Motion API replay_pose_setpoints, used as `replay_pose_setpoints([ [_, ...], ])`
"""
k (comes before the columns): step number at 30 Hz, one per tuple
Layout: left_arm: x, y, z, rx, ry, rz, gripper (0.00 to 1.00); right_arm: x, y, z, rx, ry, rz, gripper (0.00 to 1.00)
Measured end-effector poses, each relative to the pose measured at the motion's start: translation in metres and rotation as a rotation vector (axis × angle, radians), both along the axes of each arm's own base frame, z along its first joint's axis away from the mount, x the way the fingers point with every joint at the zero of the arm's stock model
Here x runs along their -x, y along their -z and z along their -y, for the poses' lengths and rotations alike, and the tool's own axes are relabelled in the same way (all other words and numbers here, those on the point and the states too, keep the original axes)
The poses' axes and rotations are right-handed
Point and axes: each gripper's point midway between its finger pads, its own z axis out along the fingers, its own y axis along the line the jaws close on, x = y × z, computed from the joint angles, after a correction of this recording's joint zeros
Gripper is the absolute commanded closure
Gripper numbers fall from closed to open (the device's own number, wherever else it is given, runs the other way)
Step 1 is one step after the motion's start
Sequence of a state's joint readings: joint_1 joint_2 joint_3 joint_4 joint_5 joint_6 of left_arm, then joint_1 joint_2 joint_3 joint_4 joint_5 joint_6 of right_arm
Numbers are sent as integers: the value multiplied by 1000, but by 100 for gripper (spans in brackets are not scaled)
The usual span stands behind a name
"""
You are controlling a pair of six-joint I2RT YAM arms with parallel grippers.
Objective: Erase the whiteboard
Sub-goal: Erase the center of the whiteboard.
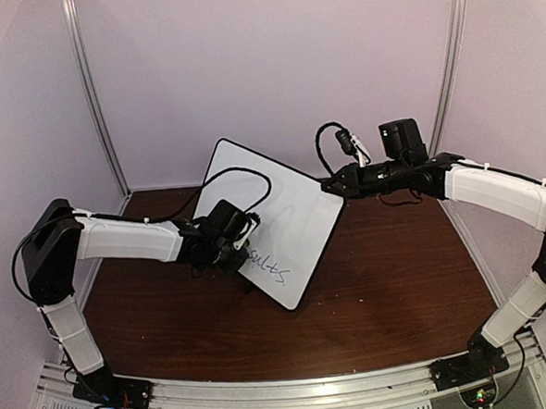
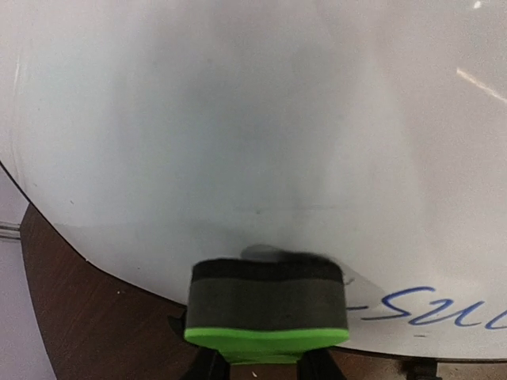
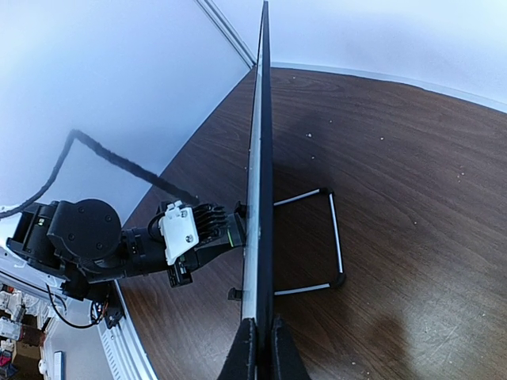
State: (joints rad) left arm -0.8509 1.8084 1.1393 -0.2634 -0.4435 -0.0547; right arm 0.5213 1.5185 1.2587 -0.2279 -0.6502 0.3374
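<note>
- Got the whiteboard (image 1: 296, 203) standing on edge around the middle of the brown table (image 1: 399, 289), turned diagonally so one corner points down toward the arm bases.
- Seen dead edge-on from the right wrist camera, with a thin wire stand (image 3: 329, 241) poking out behind it onto the tabletop.
- Pinching that thin edge with the right gripper (image 3: 259, 348), jaws squeezed narrow, one finger on each side of the frame. From the top view, looks like the board's right-hand corner.
- Reaching in from the other side with the left gripper (image 2: 265, 370), clamped snug around a small eraser (image 2: 268, 305).
- Showing the eraser's green backing to the wrist camera and the dark felt to the board.
- Moving low on the board face, close to the bottom edge. Looks like the felt is touching the surface, with a soft shadow right above it.
- Can read some blue handwriting (image 2: 444, 309) just right of the eraser, running along that same bottom edge.
- Nothing but blank white with a faint grey haze across the rest of the face in the left wrist view.
- Also spotting a black cable (image 1: 243, 174) looping up over the left wrist, in front of the board.
</note>
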Motion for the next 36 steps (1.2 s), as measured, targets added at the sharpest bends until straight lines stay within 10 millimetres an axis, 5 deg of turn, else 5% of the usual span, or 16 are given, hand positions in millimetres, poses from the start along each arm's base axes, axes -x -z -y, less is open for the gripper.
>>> replay_pose_setpoints([
  [10,-47,-11,-49,40,-159,30,100,2,-3,-3,-6,-25,19,100],
  [24,2,-8,11,29,0,14,100,0,0,-1,-1,0,0,100],
  [36,-3,-9,3,32,-38,18,100,0,0,-1,-2,-1,1,100],
])
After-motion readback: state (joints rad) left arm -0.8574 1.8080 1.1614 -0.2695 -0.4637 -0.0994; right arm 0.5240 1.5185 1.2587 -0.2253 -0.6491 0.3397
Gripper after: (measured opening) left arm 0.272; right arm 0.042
